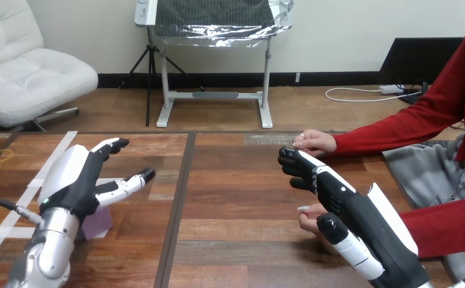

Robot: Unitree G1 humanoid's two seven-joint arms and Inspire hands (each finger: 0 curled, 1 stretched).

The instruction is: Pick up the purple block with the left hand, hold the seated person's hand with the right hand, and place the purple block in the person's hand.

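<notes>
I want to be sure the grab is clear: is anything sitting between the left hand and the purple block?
Nothing visible does. The left hand, fingers spread, is right over the purple block, which peeks out from beneath its wrist on the table, with no other object between them.

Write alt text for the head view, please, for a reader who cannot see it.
The robot's left hand is open above a purple block on the wooden table. Its right hand lies between the person's farther hand, just beyond it, and the person's nearer hand, partly beneath it.
</notes>
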